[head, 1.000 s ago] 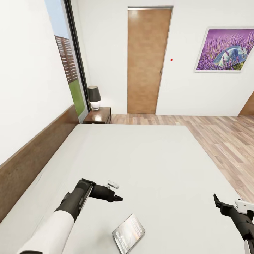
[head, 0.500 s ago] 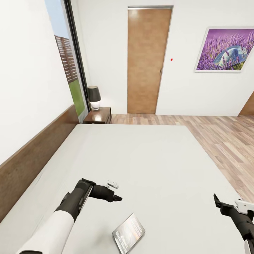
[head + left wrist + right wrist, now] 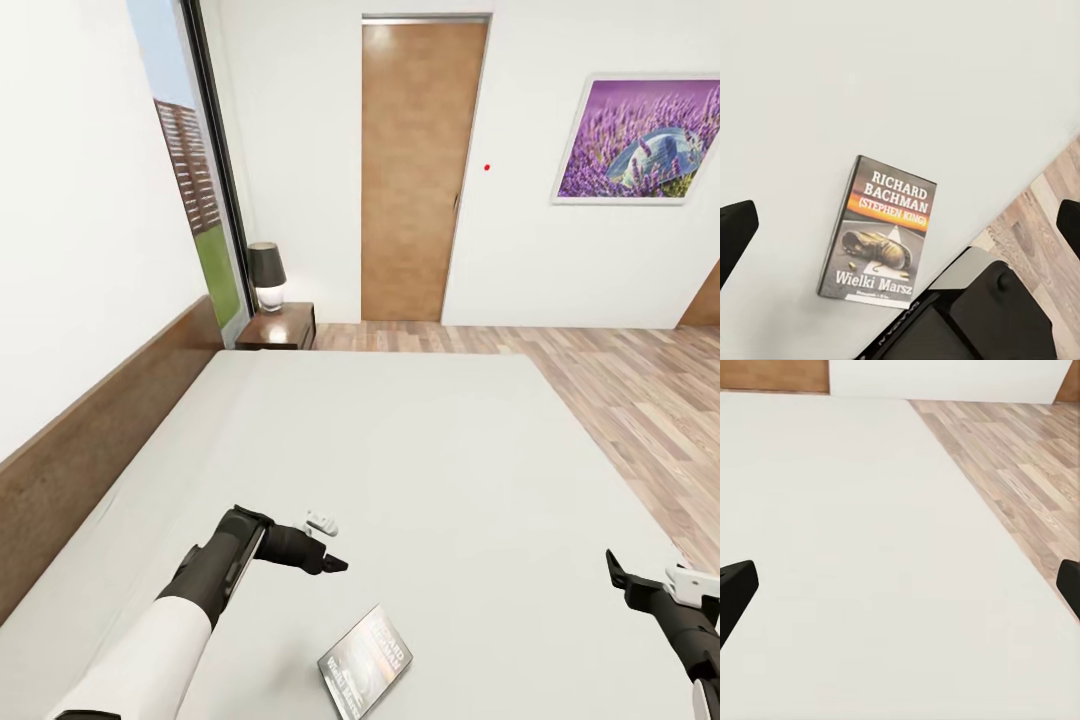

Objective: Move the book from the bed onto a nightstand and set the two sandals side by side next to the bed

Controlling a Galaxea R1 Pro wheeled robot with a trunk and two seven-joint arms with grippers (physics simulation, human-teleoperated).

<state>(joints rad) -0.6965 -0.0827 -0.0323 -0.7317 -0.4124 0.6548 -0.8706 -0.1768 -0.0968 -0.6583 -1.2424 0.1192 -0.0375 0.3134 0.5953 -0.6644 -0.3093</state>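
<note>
— Where did we have the book [image 3: 879,232]?

— Flat on the bed [image 3: 420,450], below and a little ahead of our left gripper [image 3: 330,562], which hung over it with its jaws spread wide and nothing in them. The wrist view put the book between the fingertips.

— And our right gripper [image 3: 612,568]?

— Well off to the side, wide open, empty.

— What worried us?

— The book was thin and lay flush on the mattress. We judged the fingertips could slide over the cover or push it toward the near bed edge. The nightstand [image 3: 280,327] stood far off, too.
</note>
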